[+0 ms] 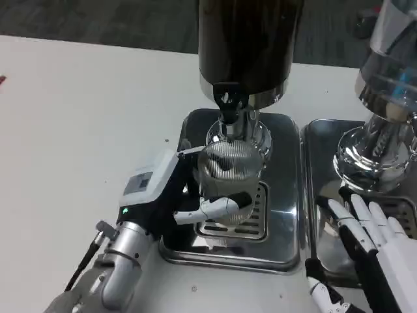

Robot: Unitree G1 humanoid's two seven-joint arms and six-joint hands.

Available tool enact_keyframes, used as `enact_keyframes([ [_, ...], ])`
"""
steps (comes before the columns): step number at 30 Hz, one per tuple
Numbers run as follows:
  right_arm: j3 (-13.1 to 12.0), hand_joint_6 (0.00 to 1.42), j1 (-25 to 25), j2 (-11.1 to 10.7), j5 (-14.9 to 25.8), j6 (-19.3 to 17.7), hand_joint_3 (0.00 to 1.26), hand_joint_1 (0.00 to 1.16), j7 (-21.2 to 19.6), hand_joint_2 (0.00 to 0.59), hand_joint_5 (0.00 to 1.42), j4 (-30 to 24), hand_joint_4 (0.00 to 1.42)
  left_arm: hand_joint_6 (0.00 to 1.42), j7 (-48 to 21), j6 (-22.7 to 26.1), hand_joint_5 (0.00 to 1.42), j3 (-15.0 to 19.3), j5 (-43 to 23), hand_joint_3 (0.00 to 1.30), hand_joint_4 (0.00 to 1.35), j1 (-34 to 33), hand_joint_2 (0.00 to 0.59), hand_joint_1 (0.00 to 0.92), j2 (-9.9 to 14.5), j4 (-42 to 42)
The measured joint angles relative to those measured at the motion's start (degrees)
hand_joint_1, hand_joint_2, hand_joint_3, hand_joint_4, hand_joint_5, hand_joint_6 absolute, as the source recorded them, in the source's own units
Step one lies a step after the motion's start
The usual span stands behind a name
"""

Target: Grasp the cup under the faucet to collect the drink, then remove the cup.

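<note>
While you watch from the head view, read the scene like this:

Cup: a clear ribbed glass cup [229, 163] stands upright on the grate [251, 222] of the steel drip tray [287, 189], directly beneath the faucet [227, 104].

Left hand: your left hand [195, 195] wraps the cup from the left side, a white finger [218, 207] curling across its lower front, so it holds the cup.

Dispenser: the dark drink tank [247, 39] rises above the faucet, on a chrome base.

Right hand: your right hand [365, 241] rests low at the right, fingers spread apart and holding nothing, over the edge of a second steel tray [319, 163].

Second dispenser: a chrome-based one [381, 130] stands on that second tray, well apart from the cup.

Table: the white table [78, 130] carries both trays.
</note>
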Motion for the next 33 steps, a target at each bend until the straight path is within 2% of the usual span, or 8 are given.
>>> enact_keyframes([
  [2,0.0,0.02,0.0,0.0,0.0,0.0,0.12,0.41,0.0,0.508,0.00,0.0,0.00,0.71,-0.5,0.1,0.51,-0.1,0.0,0.34,0.30,0.3,0.053,0.106,0.3,-0.8],
  [6,0.1,0.02,-0.3,0.0,0.0,0.0,0.13,0.41,0.1,0.508,0.00,0.0,0.00,0.55,-1.1,1.0,0.38,-0.4,0.0,0.30,0.20,0.8,0.049,0.086,0.8,-2.2],
  [12,0.1,0.02,-0.3,0.0,0.1,0.0,0.13,0.40,0.2,0.508,0.00,0.0,0.00,0.40,-2.3,2.5,0.26,-0.4,0.0,0.26,0.08,1.7,0.048,0.071,1.5,-4.6],
  [33,0.9,0.02,-1.8,0.2,1.2,0.0,0.14,0.42,0.2,0.499,0.00,2.1,0.00,0.35,-9.0,3.6,0.22,1.6,-2.4,0.23,0.06,8.1,0.053,0.057,5.1,-16.0],
])
